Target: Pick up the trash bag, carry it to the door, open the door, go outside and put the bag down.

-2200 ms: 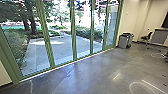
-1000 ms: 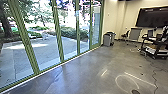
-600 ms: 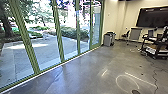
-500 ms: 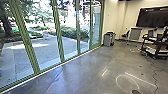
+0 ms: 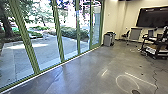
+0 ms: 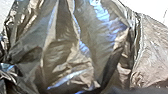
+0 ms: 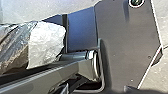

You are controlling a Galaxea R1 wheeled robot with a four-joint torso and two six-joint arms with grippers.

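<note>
Several tall glass panels [image 5: 68, 42] in green frames run along my left, and through them I see a paved yard [image 5: 17, 60] with trees [image 5: 7, 27] and bushes [image 5: 70, 32]. I am indoors, facing across a smooth gray floor [image 5: 82, 75] with bright streaks of light on it. Near the far end of the glass stands a gray bin [image 5: 107, 40]; farther right are a dark screen [image 5: 152, 17] on the wall and a black cart [image 5: 157, 51], with a thin cable [image 5: 155, 77] trailing over the floor. The trash bag [image 6: 70, 50], dark, shiny and creased, is close up at my left wrist camera. How my left gripper and right gripper stand, I cannot tell.
</note>
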